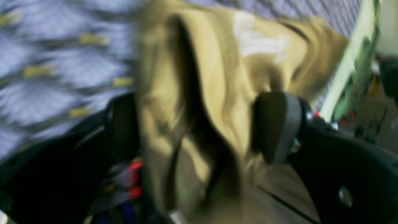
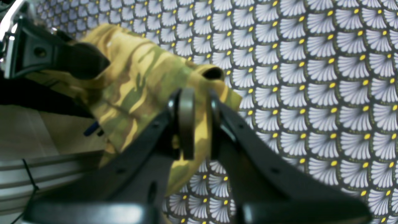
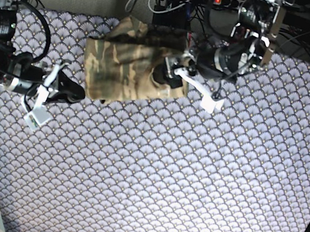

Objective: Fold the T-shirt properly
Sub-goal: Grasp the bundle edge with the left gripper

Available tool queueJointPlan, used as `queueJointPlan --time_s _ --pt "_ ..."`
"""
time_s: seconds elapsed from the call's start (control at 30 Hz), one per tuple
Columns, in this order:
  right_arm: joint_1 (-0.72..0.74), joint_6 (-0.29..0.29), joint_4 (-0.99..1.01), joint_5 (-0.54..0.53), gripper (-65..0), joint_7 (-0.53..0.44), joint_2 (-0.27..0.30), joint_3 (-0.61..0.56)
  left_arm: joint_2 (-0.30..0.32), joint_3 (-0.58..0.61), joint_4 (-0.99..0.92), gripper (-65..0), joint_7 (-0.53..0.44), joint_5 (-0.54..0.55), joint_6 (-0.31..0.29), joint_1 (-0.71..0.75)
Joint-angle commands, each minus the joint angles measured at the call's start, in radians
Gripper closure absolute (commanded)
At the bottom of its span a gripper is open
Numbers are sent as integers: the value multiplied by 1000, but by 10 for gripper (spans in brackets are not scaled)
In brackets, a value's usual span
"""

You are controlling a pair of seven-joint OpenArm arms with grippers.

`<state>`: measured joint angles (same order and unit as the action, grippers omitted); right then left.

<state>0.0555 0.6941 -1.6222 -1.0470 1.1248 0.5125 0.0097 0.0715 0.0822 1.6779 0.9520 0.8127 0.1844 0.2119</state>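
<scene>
While right hand [image 2: 199, 124] pinches the T-shirt [image 3: 130, 67] corner and left hand [image 1: 199, 127] gapes around cloth, better clamp left first, then drag evenly across tabletop [image 3: 190, 187].

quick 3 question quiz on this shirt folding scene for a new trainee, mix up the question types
1. True or false: the right pincer is shut on the T-shirt.
2. How do the left pincer jaws stand? A) pressed flat together B) wide apart with cloth between them C) out of view
3. Fill in: the T-shirt lies on a fan-scale patterned ____.

Key: 1 true; 2 B; 3 cloth
</scene>
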Motion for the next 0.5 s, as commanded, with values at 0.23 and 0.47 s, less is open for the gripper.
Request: queueJointPlan --time_s 0.23,0.47 --pt "16 4 -14 -20 -58 -18 19 6 6 1 -31 -397 -5 -13 -1 -19" --pt "16 4 -14 -20 -58 -18 18 11 11 -2 -31 -6 -5 -14 -1 -30"
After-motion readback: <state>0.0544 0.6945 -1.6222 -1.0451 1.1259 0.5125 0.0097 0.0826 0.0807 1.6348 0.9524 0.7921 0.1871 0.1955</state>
